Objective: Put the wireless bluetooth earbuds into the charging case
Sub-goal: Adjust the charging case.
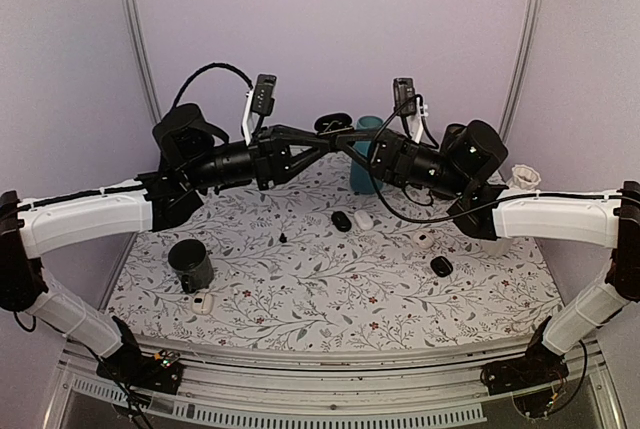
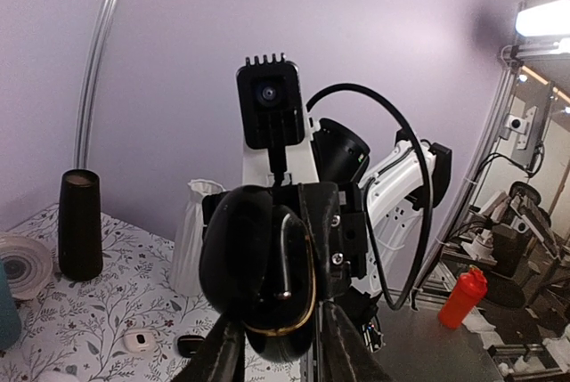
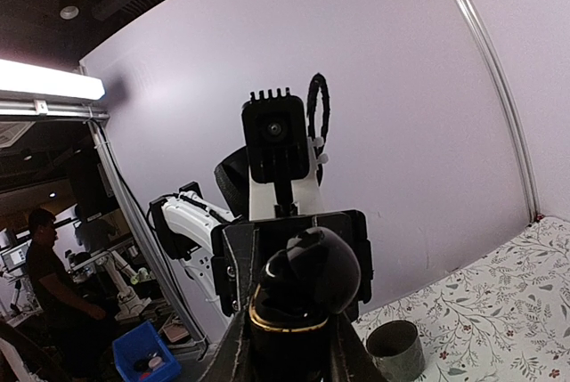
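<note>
Both arms are raised above the table and their grippers meet in mid-air. The charging case [image 3: 307,297], glossy black with a gold rim, is held between them with its lid swung open. My right gripper [image 3: 289,346] is shut on the case body. My left gripper [image 2: 272,333] faces it, with its fingers parted. From above, the left gripper [image 1: 330,138] and right gripper [image 1: 352,137] touch tip to tip. One tiny black earbud [image 1: 283,238] lies on the floral cloth. I cannot see inside the case.
On the table are a black oval pod [image 1: 341,220], white pods [image 1: 363,219] [image 1: 424,238], another black pod [image 1: 441,266], a black cup [image 1: 190,264], a small white item [image 1: 204,302], a teal cup [image 1: 362,171] and a white paper cup [image 1: 522,177].
</note>
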{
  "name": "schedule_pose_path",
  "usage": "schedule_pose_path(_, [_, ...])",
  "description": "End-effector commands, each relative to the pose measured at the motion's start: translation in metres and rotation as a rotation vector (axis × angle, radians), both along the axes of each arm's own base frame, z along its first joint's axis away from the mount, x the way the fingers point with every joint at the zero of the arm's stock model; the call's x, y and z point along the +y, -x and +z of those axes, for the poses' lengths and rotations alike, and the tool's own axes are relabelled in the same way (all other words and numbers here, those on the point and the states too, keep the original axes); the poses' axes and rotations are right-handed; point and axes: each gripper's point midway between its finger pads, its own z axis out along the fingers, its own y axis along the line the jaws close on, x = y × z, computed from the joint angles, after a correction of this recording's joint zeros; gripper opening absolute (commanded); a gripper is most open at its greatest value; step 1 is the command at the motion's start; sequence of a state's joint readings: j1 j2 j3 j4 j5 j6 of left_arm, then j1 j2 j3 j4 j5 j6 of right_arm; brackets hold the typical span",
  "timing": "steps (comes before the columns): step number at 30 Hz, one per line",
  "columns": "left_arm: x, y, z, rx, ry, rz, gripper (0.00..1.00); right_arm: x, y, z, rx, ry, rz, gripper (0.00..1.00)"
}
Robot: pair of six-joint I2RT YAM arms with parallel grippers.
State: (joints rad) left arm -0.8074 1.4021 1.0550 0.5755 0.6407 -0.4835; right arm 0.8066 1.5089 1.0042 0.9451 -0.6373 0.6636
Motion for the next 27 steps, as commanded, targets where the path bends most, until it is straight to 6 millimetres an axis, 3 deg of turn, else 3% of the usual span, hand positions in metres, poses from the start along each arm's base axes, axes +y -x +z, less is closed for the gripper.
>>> schedule_pose_path(1, [-0.008,0.007,0.003,-0.023,0.023,-0.030,0.31,0.003,-0.003,0.008,0.020,-0.013,-0.008,0.04])
schedule_pose_path(8, [-0.007,0.008,0.007,-0.035,0.037,-0.024,0.24,0.005,-0.005,0.003,0.027,-0.001,-0.009,0.04])
schedule_pose_path(12, [-0.005,0.009,0.008,-0.042,0.042,-0.023,0.10,0.007,-0.007,-0.002,0.040,0.016,-0.012,0.05])
schedule_pose_path(15, [-0.004,0.009,0.008,-0.047,0.046,-0.019,0.00,0.006,-0.008,-0.004,0.045,0.021,-0.022,0.11])
schedule_pose_path(22, [0.000,0.010,0.012,-0.048,0.070,-0.007,0.00,0.004,-0.009,-0.007,0.052,0.024,-0.044,0.30])
schedule_pose_path(27, [0.004,0.009,0.013,-0.051,0.082,0.010,0.00,0.002,-0.010,-0.010,0.061,0.026,-0.051,0.38])
